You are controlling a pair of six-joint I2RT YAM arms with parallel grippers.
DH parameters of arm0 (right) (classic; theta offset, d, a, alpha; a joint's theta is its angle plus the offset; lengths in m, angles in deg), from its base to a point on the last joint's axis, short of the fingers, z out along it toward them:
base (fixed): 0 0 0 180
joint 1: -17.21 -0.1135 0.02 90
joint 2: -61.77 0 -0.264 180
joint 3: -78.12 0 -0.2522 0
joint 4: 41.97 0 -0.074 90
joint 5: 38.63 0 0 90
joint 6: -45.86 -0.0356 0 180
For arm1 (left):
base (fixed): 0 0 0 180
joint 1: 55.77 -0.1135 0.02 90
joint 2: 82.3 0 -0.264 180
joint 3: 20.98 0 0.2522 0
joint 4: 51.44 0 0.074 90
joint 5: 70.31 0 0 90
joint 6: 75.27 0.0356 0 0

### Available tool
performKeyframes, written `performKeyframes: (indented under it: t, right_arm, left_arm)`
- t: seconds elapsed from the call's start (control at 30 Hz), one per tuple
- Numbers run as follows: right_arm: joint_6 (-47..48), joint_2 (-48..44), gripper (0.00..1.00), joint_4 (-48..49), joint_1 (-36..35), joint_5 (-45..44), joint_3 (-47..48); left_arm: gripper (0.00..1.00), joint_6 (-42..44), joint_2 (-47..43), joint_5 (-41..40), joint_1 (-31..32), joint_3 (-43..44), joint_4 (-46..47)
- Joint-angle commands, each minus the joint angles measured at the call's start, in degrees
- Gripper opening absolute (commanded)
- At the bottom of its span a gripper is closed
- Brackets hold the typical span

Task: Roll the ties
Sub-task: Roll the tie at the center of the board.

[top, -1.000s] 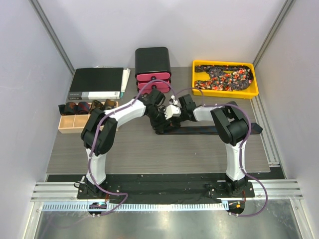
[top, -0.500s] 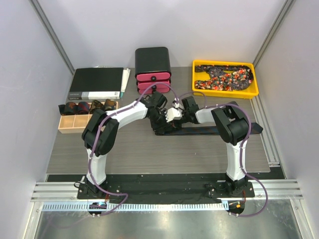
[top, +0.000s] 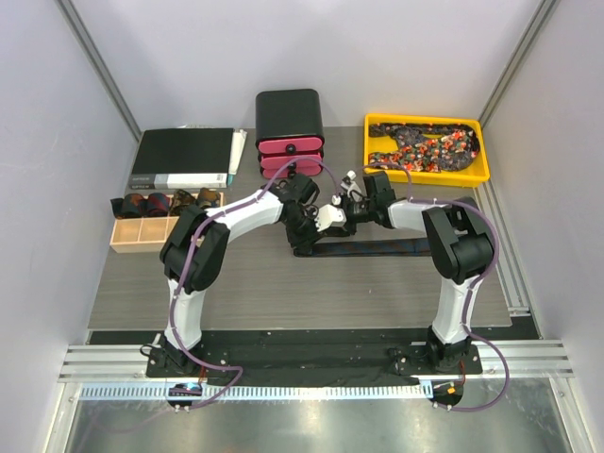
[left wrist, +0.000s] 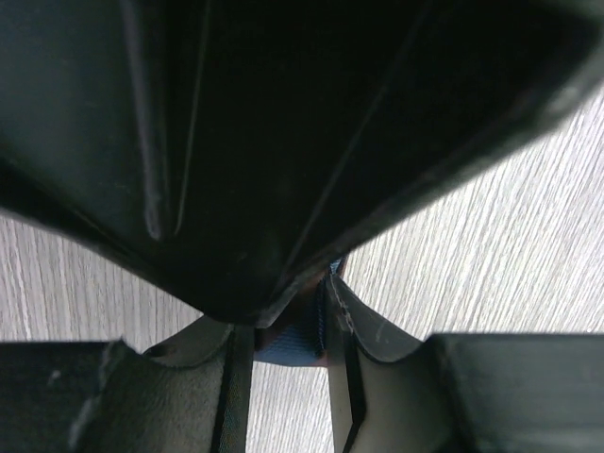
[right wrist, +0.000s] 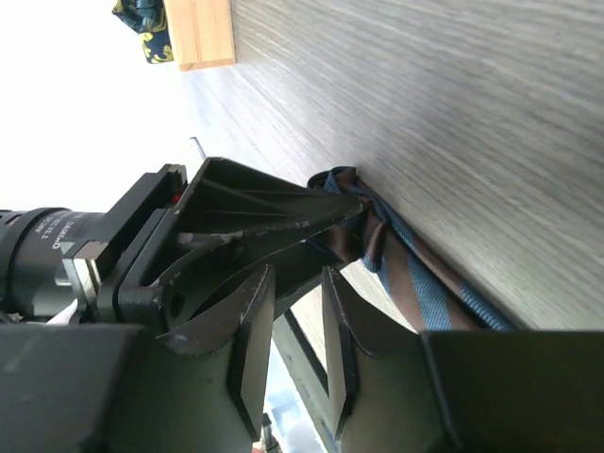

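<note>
A dark tie point(top: 377, 248) lies flat along the table's middle; in the wrist views it is brown with blue stripes. My left gripper point(top: 304, 226) is shut on the tie's left end, and the blue fabric point(left wrist: 293, 340) sits pinched between its fingers point(left wrist: 349, 359). My right gripper point(top: 332, 219) is right beside it, slightly open and empty point(right wrist: 296, 278). In the right wrist view the tie point(right wrist: 415, 283) runs past the outside of its right finger, and the left gripper's fingers point(right wrist: 274, 222) close on the folded tie end.
A yellow tray point(top: 377, 170) at the back right holds speckled ties point(top: 425, 149). A wooden box point(top: 127, 238) at the left holds rolled ties point(top: 156, 203). A black binder point(top: 184, 159) and a black and pink box point(top: 290, 132) stand at the back.
The right arm's wrist swung back and to the right, with its gripper still beside the left gripper. The left gripper barely moved, still on the tie end.
</note>
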Motion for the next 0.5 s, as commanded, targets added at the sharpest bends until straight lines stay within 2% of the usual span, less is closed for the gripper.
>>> performKeyframes:
  t: [0.0, 0.47]
  right_arm:
    - [-3.7, -2.3, 0.34, 4.8, -0.9, 3.3, -1.5]
    - [-8.6, 3.6, 0.35, 14.1, -4.3, 2.4, -3.6]
  left_arm:
    - [0.29, 0.5, 3.9, -3.3, 0.4, -1.6, -5.9]
    - [0.29, 1.4, 3.7, -3.3, 0.4, -1.6, -5.9]
